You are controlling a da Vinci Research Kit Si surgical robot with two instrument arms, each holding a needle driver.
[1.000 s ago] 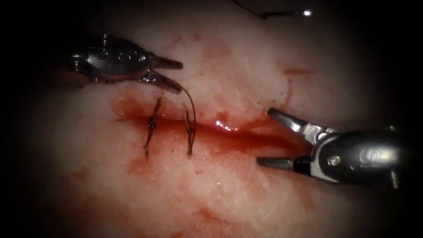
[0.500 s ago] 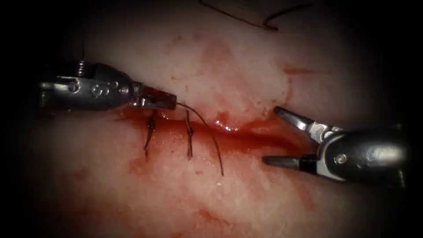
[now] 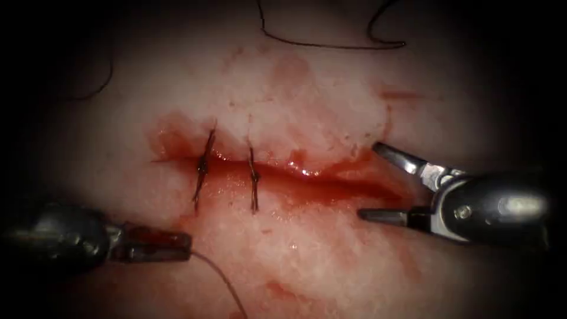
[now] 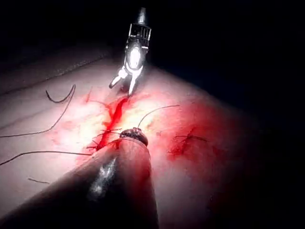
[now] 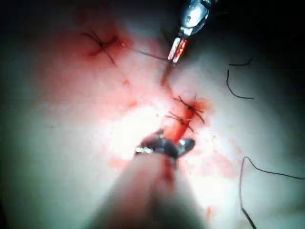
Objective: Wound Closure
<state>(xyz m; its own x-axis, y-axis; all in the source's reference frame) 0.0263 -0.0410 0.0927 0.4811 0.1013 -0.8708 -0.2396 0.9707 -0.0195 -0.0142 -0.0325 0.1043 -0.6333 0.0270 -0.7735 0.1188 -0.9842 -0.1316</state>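
Since the earlier frames the left tool (image 3: 177,246) has carried the cut thread end (image 3: 221,280) from above the cut (image 3: 307,180) to below it, at the endoscope view's lower left. Its jaws are clenched on that thread end, which trails down and to the right, free of the tissue (image 3: 331,266). Two tied stitches (image 3: 227,174) cross the left part of the cut; the right part lies unclosed, wet with red fluid. The right tool (image 3: 372,183) sits at the cut's right end with jaws spread, holding nothing. Loose thread (image 3: 331,46) lies well above. The needle cannot be made out. Judged step: clearing the trimmed end. A further stitch would need the needle in hand.
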